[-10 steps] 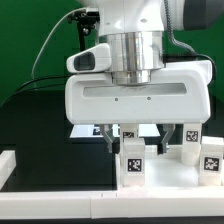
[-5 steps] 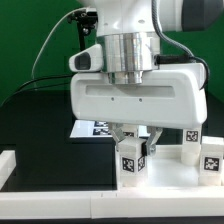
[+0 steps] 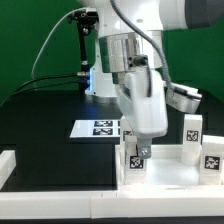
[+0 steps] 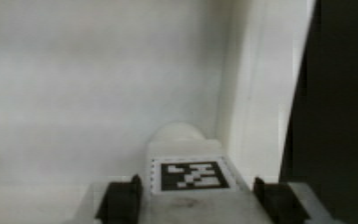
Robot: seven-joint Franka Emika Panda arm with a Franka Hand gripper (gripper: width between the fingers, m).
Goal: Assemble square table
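Note:
My gripper (image 3: 138, 152) is shut on a stubby white leg (image 3: 134, 162) with a black-and-white tag, held upright at the left edge of the white square panel (image 3: 172, 172) in the exterior view. In the wrist view the leg (image 4: 194, 165) sits between my two dark fingers (image 4: 119, 202), its tag facing the camera, above the panel's white face (image 4: 87, 80) and raised rim (image 4: 250, 70). Two more tagged legs (image 3: 190, 131) (image 3: 211, 152) stand at the exterior view's right. The panel's corner sockets are hidden.
The marker board (image 3: 100, 127) lies on the black table behind the panel. A long white border piece (image 3: 60, 205) runs along the front, and another (image 3: 6, 165) stands at the exterior view's left. The arm's base and cables are at the back.
The hand has turned about its axis from broadside to edge-on in the exterior view, with the leg now gripped at nearly the same spot.

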